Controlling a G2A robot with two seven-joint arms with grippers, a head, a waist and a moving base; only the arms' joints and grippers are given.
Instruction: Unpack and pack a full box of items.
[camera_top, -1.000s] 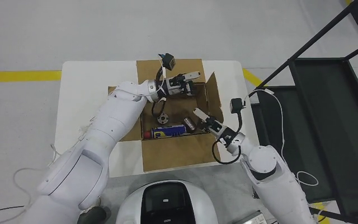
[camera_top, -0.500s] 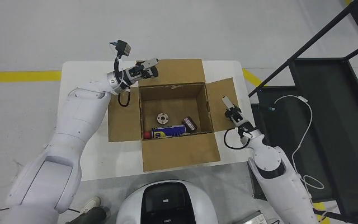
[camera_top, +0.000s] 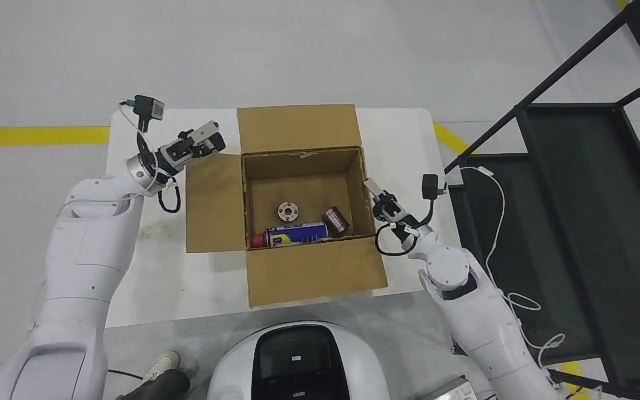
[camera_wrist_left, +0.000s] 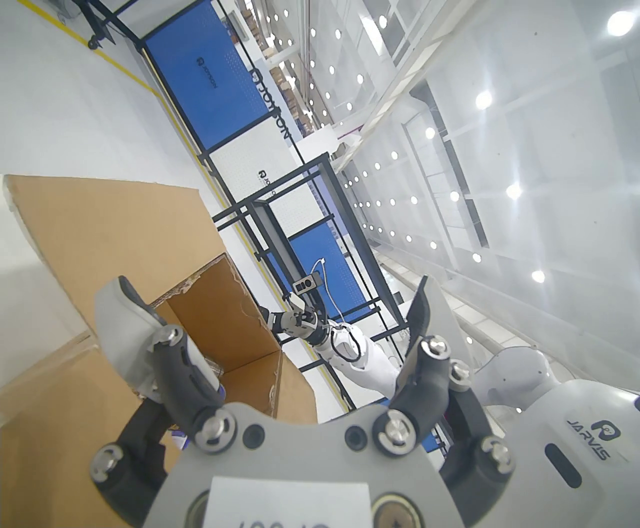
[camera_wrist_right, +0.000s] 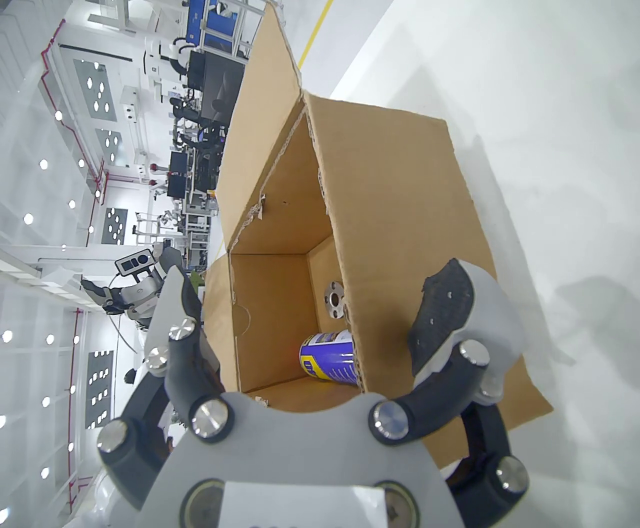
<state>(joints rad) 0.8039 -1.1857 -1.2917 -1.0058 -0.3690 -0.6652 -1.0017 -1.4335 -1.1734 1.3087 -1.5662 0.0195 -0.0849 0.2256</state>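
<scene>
The open cardboard box (camera_top: 215, 205) stands in the middle of the white table (camera_top: 405, 130), its left, back and front flaps spread flat. Inside lie a metal flange (camera_top: 289, 211), a blue spray can (camera_top: 295, 235) and a small dark can (camera_top: 337, 218). My left gripper (camera_top: 210, 135) hangs open above the table beyond the left flap's far corner, holding nothing (camera_wrist_left: 277, 320). My right gripper (camera_top: 375, 195) is open at the box's right side, its jaws one above the other outside the right panel (camera_wrist_right: 400, 210). The spray can (camera_wrist_right: 330, 357) and flange (camera_wrist_right: 332, 300) lie just past that gripper (camera_wrist_right: 312, 305).
A black metal rack (camera_top: 575, 200) stands close to the table's right edge, with a white cable draped on it. Bare table lies left of the box and along the front edge. Yellow floor tape (camera_top: 50, 135) runs on either side of the table.
My left arm swung out of the box to the far left. The right arm withdrew, then came back to the box's right side. The right flap, flat half a second ago, now hangs down outside the box.
</scene>
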